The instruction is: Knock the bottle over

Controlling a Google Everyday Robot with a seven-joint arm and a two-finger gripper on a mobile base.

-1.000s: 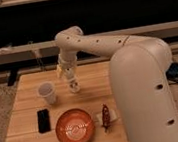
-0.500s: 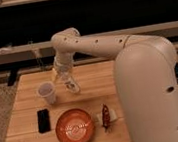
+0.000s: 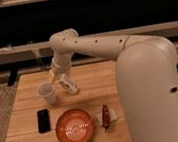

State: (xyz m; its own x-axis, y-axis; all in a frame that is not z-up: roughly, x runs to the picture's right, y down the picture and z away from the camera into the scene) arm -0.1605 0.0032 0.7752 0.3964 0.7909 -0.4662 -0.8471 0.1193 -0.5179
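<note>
The bottle (image 3: 68, 83) leans steeply just right of the cup (image 3: 48, 93); the gripper (image 3: 59, 76) sits at its upper end (finger state unclear).

Wood-grain table (image 3: 91, 80), smooth matt arm shell; gripper (image 3: 59, 76) over tilted bottle (image 3: 68, 84), prob. plastic.

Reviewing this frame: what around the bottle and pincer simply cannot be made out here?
- Camera view: pincer by the tilted bottle; blur hides any contact.
- Bottle label marks: too small to read.
- Table right side: hidden by the robot's body.
- Dark red object: too blurred to identify.
</note>
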